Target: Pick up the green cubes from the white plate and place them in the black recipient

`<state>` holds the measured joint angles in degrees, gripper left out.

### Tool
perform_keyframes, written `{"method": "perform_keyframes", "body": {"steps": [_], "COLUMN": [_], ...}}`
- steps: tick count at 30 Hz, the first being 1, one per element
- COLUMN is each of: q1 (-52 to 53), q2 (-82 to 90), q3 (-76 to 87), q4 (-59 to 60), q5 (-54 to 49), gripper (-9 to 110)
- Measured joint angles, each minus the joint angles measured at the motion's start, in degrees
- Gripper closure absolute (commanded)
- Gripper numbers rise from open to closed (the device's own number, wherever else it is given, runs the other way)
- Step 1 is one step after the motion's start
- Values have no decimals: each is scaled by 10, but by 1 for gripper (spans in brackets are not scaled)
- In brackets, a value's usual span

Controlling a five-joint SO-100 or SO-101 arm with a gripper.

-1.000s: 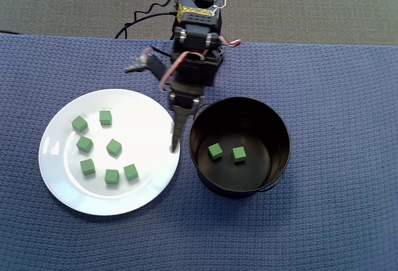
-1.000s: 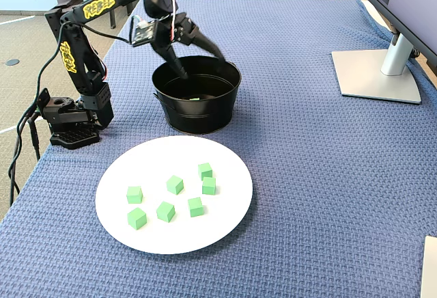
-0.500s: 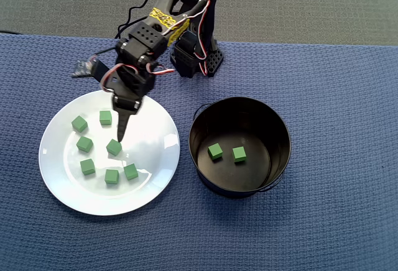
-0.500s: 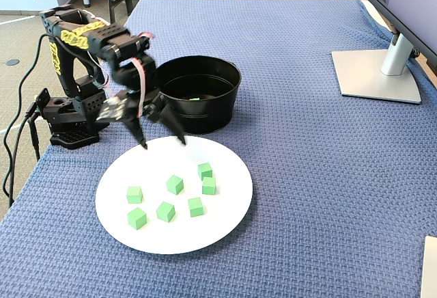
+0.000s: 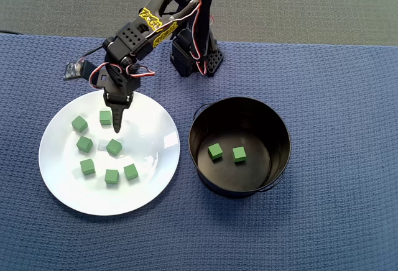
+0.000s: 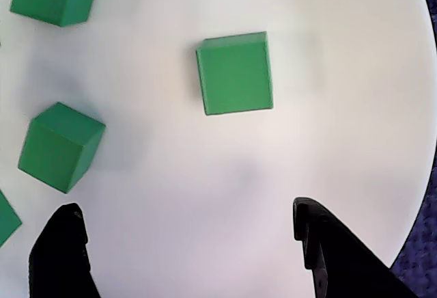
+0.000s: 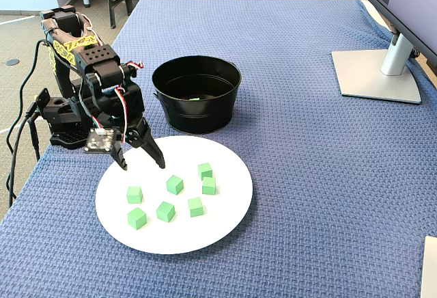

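Seven cubes sit on the plate (image 5: 155,178), two more in the pot (image 5: 273,122) off to my tool's side. My tool (image 7: 143,160) hangs spread wide and empty over the plate's near rim, with the nearest cube (image 6: 235,73) just ahead between the jaw lines. My worry: its neighbour (image 6: 60,146) is close, so one finger could land on it and scatter both.

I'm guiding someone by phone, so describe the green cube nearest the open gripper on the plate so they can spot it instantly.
Find the large round glossy white plate left of the black metal pot in the overhead view. The small matte green cube lies at its top, just left of the gripper. It is the topmost of seven.
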<state>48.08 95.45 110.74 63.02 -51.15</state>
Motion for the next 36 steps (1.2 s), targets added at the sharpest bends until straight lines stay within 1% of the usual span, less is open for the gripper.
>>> {"method": "perform_keyframes", "body": {"steps": [6, 13, 19, 28, 29, 31, 36], "q1": [42, 63, 57, 62, 62, 63, 63], "q2": [-52, -120, -156, -174, -174, -174, -174], "q3": [-47, -83, -83, -83, -83, -83, -83], "q4": [-16, -29, -53, -64, -66, -66, -77], "q5": [-109, -174, -198, -199, -199, -198, -166], "gripper": [68, 69, 69, 69, 72, 101, 102]}}
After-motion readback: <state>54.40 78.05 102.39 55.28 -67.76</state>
